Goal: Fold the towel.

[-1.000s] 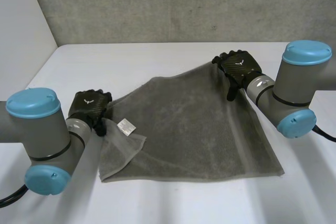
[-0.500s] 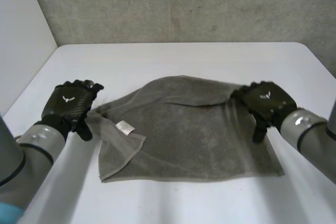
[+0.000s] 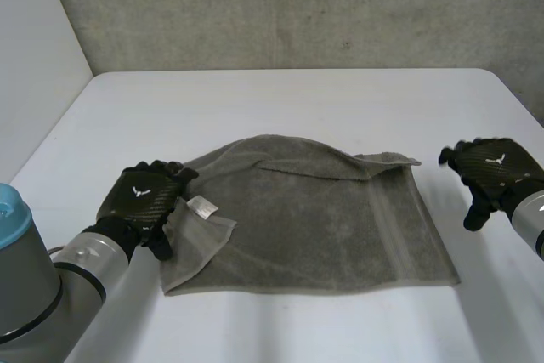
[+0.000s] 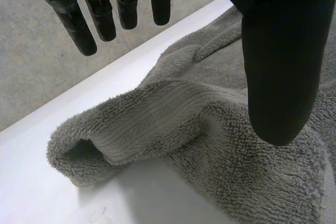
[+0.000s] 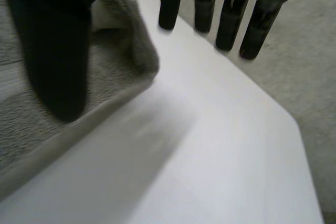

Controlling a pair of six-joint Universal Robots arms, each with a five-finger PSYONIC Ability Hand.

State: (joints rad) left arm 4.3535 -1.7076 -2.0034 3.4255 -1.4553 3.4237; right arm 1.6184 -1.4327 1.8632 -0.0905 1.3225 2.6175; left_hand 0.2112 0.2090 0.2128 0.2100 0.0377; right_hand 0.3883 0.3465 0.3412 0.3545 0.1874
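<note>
A grey towel (image 3: 314,218) lies on the white table (image 3: 280,104), rumpled, its far edge folded over toward the front. A white label (image 3: 202,206) shows on the turned-over left corner. My left hand (image 3: 140,199) hovers at that left edge, open. In the left wrist view its fingers (image 4: 79,24) are straight and its thumb (image 4: 275,77) hangs above the towel (image 4: 210,150), holding nothing. My right hand (image 3: 493,169) is open beside the towel's right side, clear of it. In the right wrist view the towel's far right corner (image 5: 131,51) lies beside the thumb (image 5: 55,61).
A concrete wall (image 3: 297,6) stands behind the table's far edge, and a white panel (image 3: 34,57) rises at the left. Bare tabletop surrounds the towel, wide at the back and narrower at the front. The table's right edge lies close to my right hand.
My right hand let go of the towel's far right corner and moved off to the right; that edge dropped onto the towel. My left hand released the left corner, swung out, then came back.
</note>
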